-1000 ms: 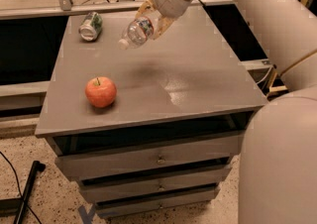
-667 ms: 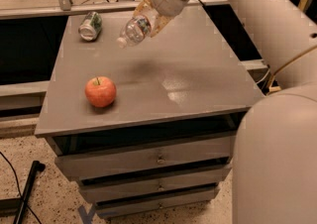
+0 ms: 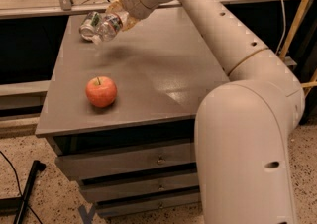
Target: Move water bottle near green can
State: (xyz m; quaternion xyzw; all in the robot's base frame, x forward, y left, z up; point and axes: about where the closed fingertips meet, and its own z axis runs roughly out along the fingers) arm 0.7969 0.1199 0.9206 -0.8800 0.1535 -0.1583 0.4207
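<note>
The water bottle is a clear plastic bottle, tilted with its cap end pointing down and left, held in the air above the table's far left part. My gripper is shut on the bottle's upper end. The green can lies on its side at the table's far left corner, its silver end facing the camera, just left of and behind the bottle. The bottle partly overlaps the can in the camera view.
A red-orange apple stands near the front left of the grey table. My arm reaches over the table's right side. Drawers sit under the tabletop. A metal rail runs behind the table.
My gripper has carried the water bottle left and toward the far left corner, so it is now right beside the green can. The apple and the can have not moved.
</note>
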